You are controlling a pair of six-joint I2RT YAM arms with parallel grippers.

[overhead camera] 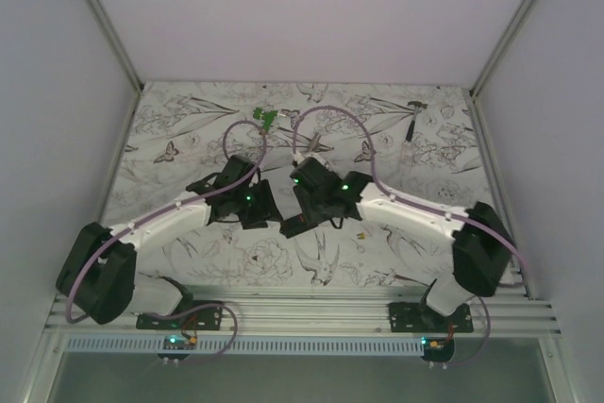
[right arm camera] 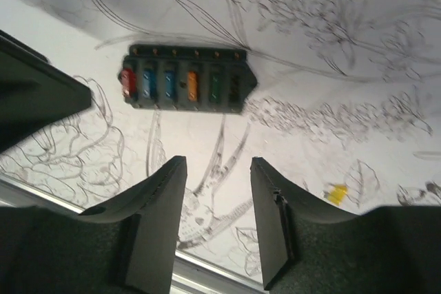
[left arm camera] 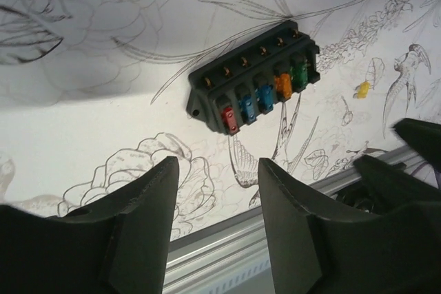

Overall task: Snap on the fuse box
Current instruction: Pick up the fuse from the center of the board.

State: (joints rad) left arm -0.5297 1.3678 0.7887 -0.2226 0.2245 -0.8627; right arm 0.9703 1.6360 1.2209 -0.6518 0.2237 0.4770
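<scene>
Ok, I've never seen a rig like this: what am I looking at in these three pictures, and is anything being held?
Two small robot arms, the left arm and the right arm, are bolted at the near edge of a table with a flower-and-bird print. The wide picture looks down from above and behind them. The other two come from cameras on the wrists, so the dark prongs at the bottom are each arm's own fingers: the left gripper and the right gripper. Both stand open, holding nothing. Ahead of both lies the fuse box, black with a row of coloured fuses, resting on the table. A small yellow bit lies near it; farther back are a green piece and a grey tool.
</scene>
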